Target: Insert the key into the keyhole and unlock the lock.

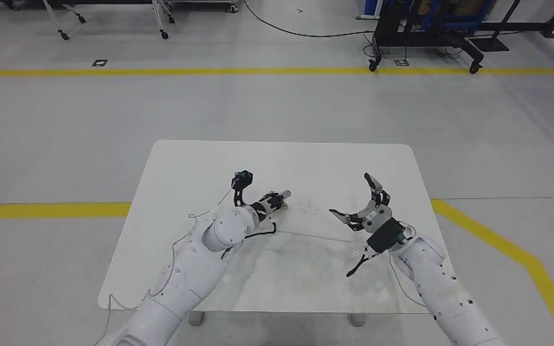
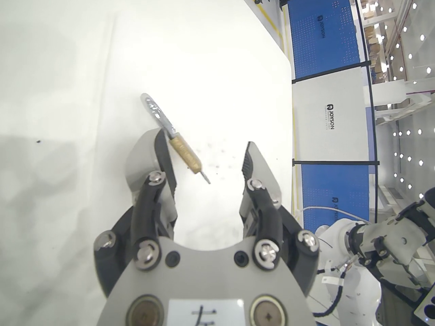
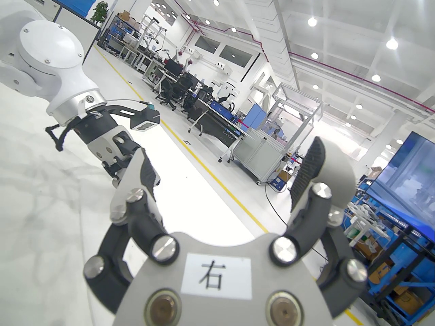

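1. The left gripper [image 2: 207, 141] is low over the white surface [image 2: 85, 52]. Its 2 fingers are spread wide and pinch nothing.
2. The brass lock [image 2: 185, 152] lies on the surface between those fingers. It is right up against 1 finger [image 2: 164, 164] and well apart from the other.
3. The silver shackle [image 2: 154, 107] joins 1 end of the brass lock and reaches past the fingertip. A thin metal tip [image 2: 205, 178] pokes out of the lock's other end. The key looks to be in the keyhole, but I cannot see the hole itself.
4. The right gripper [image 1: 353, 197] is far to the right of the brass lock. Its fingers are spread too, and it holds nothing.
5. I think the step now is letting go of the lock. Next, the left gripper should move away and leave the brass lock on the surface. Then the right gripper can draw back, away from the lock.
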